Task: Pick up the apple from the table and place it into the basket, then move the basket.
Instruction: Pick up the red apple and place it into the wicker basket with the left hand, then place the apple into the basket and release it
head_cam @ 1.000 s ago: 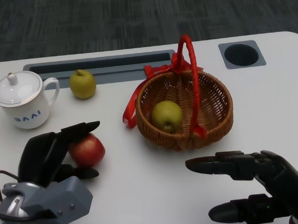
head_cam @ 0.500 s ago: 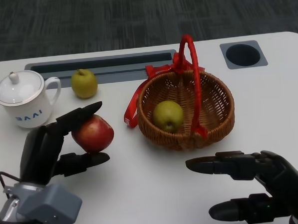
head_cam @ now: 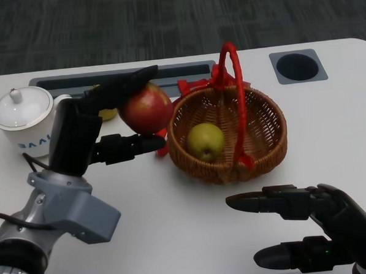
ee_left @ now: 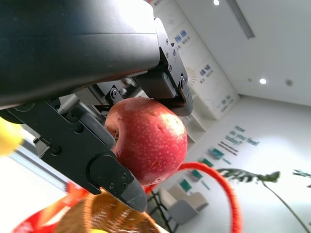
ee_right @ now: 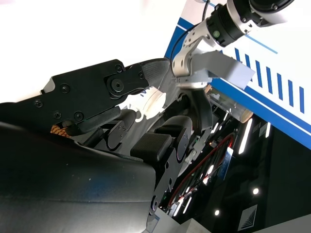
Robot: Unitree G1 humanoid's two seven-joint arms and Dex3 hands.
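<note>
White table point(head_cam: 176, 235) under both hands, dark carpet behind it; the red apple point(head_cam: 146, 107) is in the air, grasped by the left hand point(head_cam: 84, 133).

Fingers of the left hand lie over the apple and the thumb point(head_cam: 125, 146) presses from below, as the left wrist view point(ee_left: 148, 141) also shows. Just beyond these fingertips stands the wicker basket point(head_cam: 267, 154) with its red handle point(head_cam: 234, 91); the apple is beside its rim, close to the red ribbon point(head_cam: 161, 129). One green apple point(head_cam: 206, 141) lies inside the basket. Behind the left hand, another green apple point(head_cam: 108, 113) is mostly hidden, and a white lidded cup point(head_cam: 19, 121) stands on its outer side. The right hand point(head_cam: 311, 231) hovers near the front of the basket, fingers apart, grasping nothing.
</note>
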